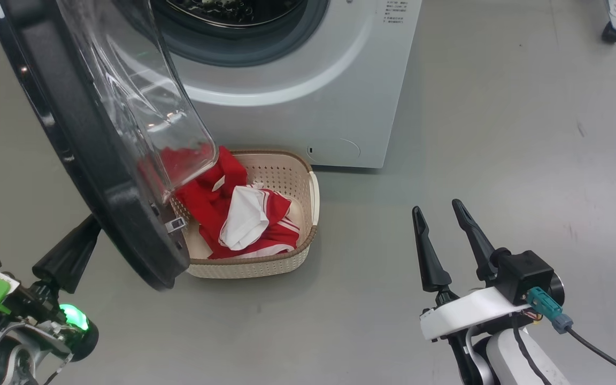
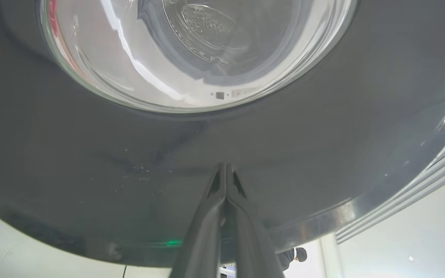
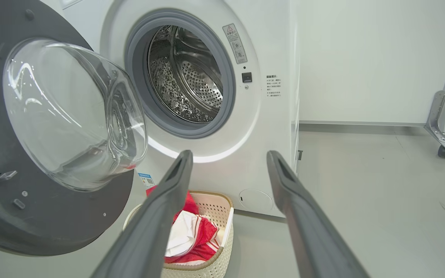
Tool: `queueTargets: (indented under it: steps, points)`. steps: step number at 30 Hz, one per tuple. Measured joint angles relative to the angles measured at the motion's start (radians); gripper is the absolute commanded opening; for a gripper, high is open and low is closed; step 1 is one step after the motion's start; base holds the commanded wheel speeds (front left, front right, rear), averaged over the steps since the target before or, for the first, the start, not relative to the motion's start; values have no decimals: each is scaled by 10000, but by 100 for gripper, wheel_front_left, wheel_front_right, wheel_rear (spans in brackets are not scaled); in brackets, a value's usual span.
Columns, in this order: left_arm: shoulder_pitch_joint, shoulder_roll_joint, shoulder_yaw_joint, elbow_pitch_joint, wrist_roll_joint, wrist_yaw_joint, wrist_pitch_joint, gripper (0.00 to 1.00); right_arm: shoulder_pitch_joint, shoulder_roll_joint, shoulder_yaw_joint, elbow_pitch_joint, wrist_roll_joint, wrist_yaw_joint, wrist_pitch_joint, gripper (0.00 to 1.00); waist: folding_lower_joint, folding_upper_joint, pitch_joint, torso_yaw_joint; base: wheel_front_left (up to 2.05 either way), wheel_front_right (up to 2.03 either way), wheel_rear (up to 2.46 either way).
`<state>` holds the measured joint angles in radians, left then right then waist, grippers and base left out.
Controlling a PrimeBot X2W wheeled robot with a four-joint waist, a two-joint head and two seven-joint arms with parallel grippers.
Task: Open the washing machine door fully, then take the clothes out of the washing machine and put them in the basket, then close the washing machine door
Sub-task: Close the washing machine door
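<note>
Left end effector (image 2: 225,166): both dark fingers pressed together with nothing between them. The tips are up against the glossy black outer face of the washing machine door (image 1: 72,160). Whether they actually touch cannot be told. In the head view this finger runs up from lower left and its tip passes behind the door's lower edge.

Right end effector (image 1: 436,207): fingers spread apart and holding nothing. It hangs over bare floor (image 1: 500,133) to the right of the machine, well apart from everything else.

The washing machine (image 3: 269,127): white front-loader standing on the floor. Its opening is uncovered, with the grey rubber ring (image 3: 137,77) and perforated steel drum (image 3: 191,77) exposed.

Door: hinged on the left and swung out from the machine. The clear glass bowl bulges toward the machine's front. In the head view its lower rim overlaps the basket's left end.

The basket (image 1: 249,270): cream with a brown woven-look rim. It stands on the floor just in front of the machine's lower panel, below the opening.

The clothes (image 1: 217,198): red fabric with a white panel and thin white stripes, lying heaped inside the basket. Some of the red shows through the glass bowl.

A castor (image 3: 444,150) sits on the floor far right.
</note>
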<state>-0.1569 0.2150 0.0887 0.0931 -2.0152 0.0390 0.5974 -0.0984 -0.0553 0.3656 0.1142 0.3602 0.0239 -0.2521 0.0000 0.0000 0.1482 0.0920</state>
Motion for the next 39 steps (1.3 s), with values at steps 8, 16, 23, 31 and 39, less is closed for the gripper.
queueTargets:
  steps: [8,16,23,31,39]
  points:
    - [-4,-111,-249,-98,2,102,12,0,0,0,-36,-48,2,-8,0,100,0,0,46,-489,0,0,0]
    - [-142,-215,-263,-167,46,259,-184,0,1,2,-13,-146,4,-69,0,100,0,0,142,-1115,0,0,0]
    - [-400,-238,-247,-184,263,345,-548,0,25,6,6,-293,77,-167,0,100,0,0,287,-1798,0,0,0]
    - [-660,-324,-213,-132,566,441,-997,0,56,12,56,-464,132,-217,0,100,0,0,468,-2564,0,0,0]
    - [-1020,-418,-144,-10,692,537,-1530,0,95,19,146,-673,270,-286,0,100,0,0,712,-3461,0,0,0]
